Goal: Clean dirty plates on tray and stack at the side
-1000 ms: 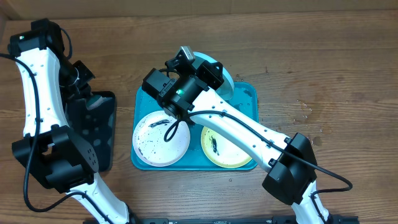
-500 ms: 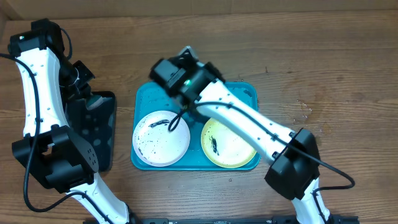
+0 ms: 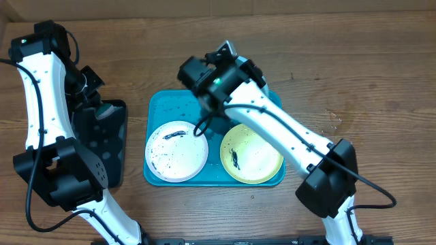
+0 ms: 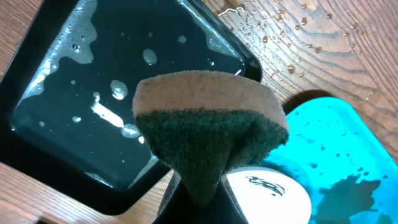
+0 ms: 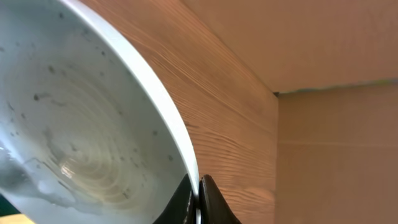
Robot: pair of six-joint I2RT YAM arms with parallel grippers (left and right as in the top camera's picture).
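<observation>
My right gripper (image 5: 199, 185) is shut on the rim of the light blue plate (image 5: 81, 118), holding it tilted on edge; the plate has small dark specks. In the overhead view this gripper (image 3: 230, 62) is above the far edge of the turquoise tray (image 3: 160, 109), and its wrist hides the plate. The white plate (image 3: 176, 151) with black smudges and the yellow-green rimmed plate (image 3: 251, 156) lie side by side in the tray. My left gripper (image 4: 202, 190) is shut on a tan and green sponge (image 4: 211, 118) over the black tray (image 4: 124, 74).
The black tray (image 3: 102, 143) holds water and stands left of the turquoise tray. Water drops (image 3: 334, 119) lie on the wooden table to the right. A cardboard wall (image 5: 336, 143) stands at the back.
My right gripper has kept the light blue plate held up over the back of the tray and moved slightly right. The left arm has not moved.
</observation>
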